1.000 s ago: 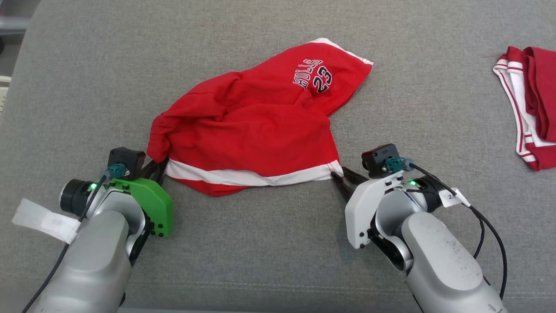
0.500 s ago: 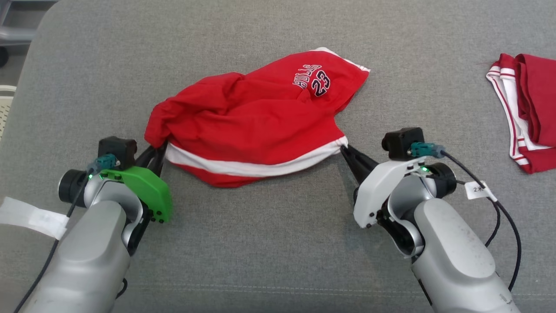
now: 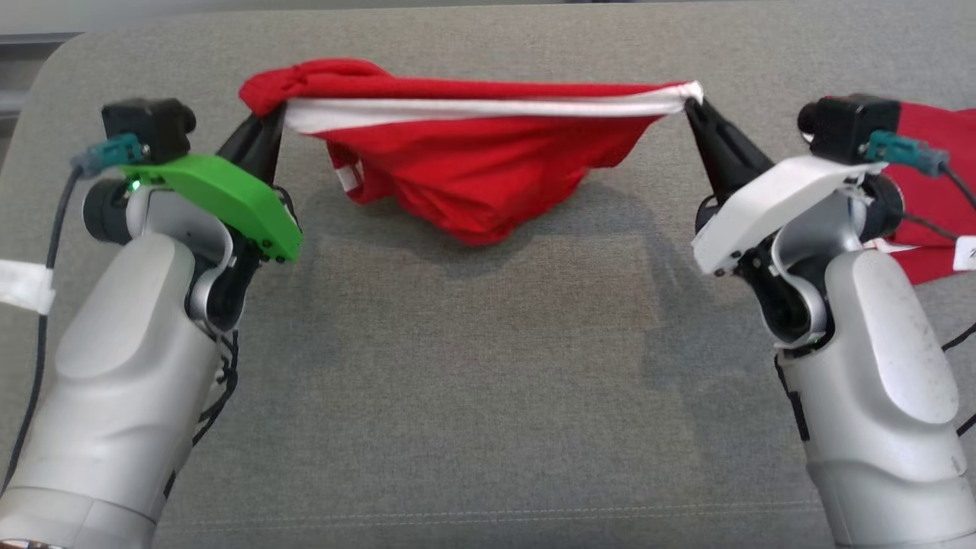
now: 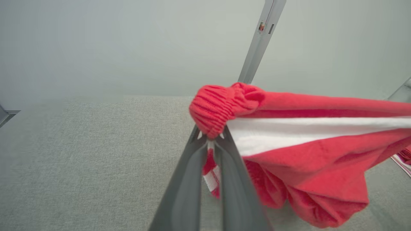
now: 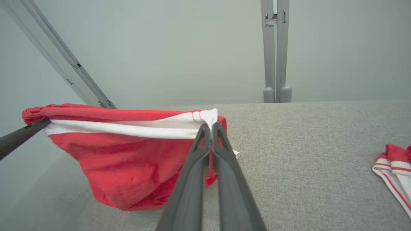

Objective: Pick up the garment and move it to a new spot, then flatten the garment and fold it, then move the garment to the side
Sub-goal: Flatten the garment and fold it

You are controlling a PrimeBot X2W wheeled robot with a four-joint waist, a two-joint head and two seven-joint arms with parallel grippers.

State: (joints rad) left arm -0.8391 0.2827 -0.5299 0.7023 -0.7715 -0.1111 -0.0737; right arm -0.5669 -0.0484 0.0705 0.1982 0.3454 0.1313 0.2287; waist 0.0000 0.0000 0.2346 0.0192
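The red garment (image 3: pixel 488 152) hangs across the upper middle of the head frame, stretched taut along its white-banded edge, its loose body sagging toward the grey bench (image 3: pixel 488 366). The left end effector (image 3: pixel 273 116), upper left, is pinched tight on the bunched red corner, and the right end effector (image 3: pixel 691 103), upper right, on the white corner. Another red-and-white cloth (image 3: pixel 953 202) lies at the right edge, partly behind the right arm (image 3: pixel 877 366)
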